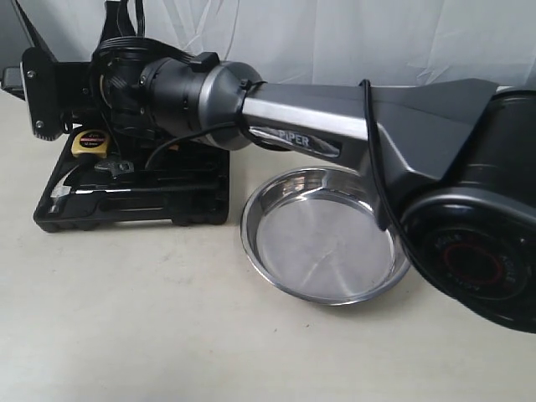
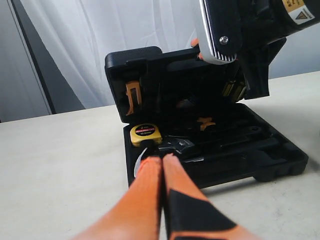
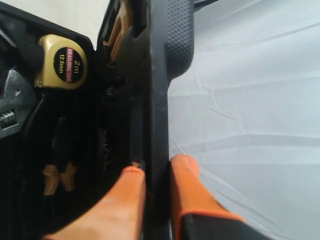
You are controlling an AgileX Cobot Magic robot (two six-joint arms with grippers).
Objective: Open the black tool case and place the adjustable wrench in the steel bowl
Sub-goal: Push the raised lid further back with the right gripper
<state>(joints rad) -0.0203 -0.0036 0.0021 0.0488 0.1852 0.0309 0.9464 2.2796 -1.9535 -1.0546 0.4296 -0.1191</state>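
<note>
Steel-jawed wrench (image 2: 181, 146) lies just ahead of the closed, empty left hand (image 2: 162, 161), nearer than the right hand (image 3: 153, 167), which clamps the case lid (image 3: 161, 75).

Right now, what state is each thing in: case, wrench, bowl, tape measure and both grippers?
black tool case, open, lid upright.
adjustable wrench, lying in its slot in the case, not gripped.
steel bowl, upright beside the case, empty.
tape measure, seated in its slot.
left gripper, shut, holding nothing, in front of the case.
right gripper, shut on the lid's edge.
</note>
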